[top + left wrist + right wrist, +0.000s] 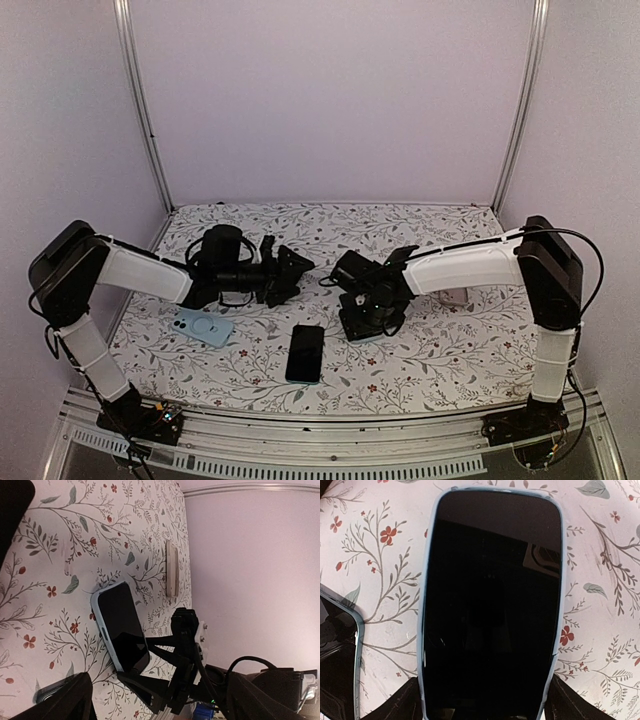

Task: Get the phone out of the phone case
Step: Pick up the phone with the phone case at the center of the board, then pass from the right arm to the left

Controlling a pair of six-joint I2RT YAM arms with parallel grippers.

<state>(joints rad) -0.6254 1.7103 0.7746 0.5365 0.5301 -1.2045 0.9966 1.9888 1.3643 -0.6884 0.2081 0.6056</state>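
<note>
Right gripper (482,696) clenched on phone case (426,630), fingers (405,702) pressed on both long sides at one end. Phone (490,605) sits inside the case, screen up, flat on the floral table (420,360). Just beside the gripper, on its left: second dark phone (305,352), flat, apart from the case. Farther left: left gripper (288,272), released, empty, above the table. On the right gripper's other side, flat pinkish slab with a pale rim by the right forearm. Farthest left: light-blue ringed slab (205,326), flat.
</note>
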